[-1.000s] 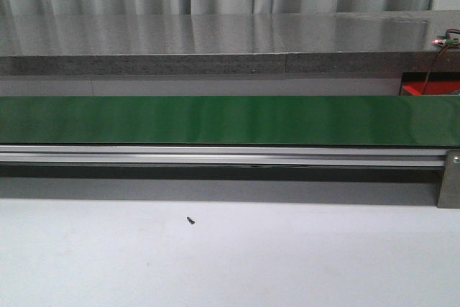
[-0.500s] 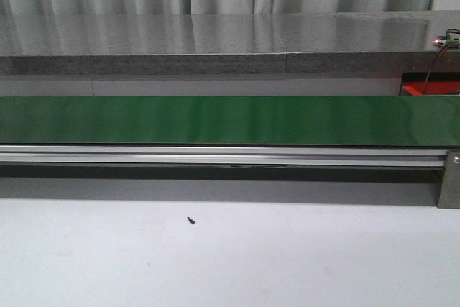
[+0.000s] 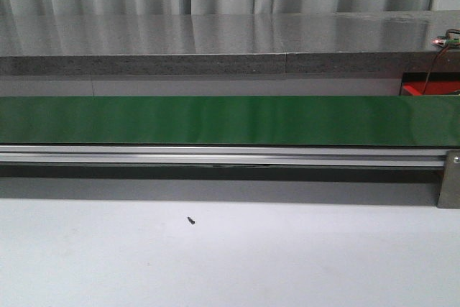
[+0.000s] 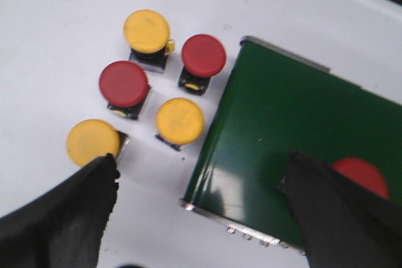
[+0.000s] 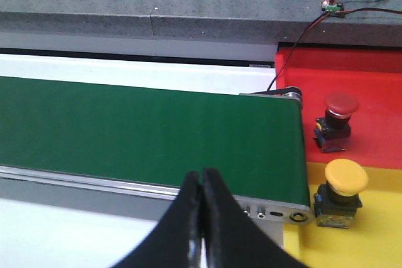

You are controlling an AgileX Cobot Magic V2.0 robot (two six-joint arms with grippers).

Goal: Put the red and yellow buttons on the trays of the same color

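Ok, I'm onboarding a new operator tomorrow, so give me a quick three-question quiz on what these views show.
1. Multiple choice: in the left wrist view, how many buttons sit on the white table beside the belt? A three, B five, C seven.
2. True or false: the right hand is wide open.
3. Fill in: the red button stands on the ___ tray, and the yellow button on the ___ tray.
Key: 1 B. 2 False, its fingers are closed together. 3 red tray, yellow tray.
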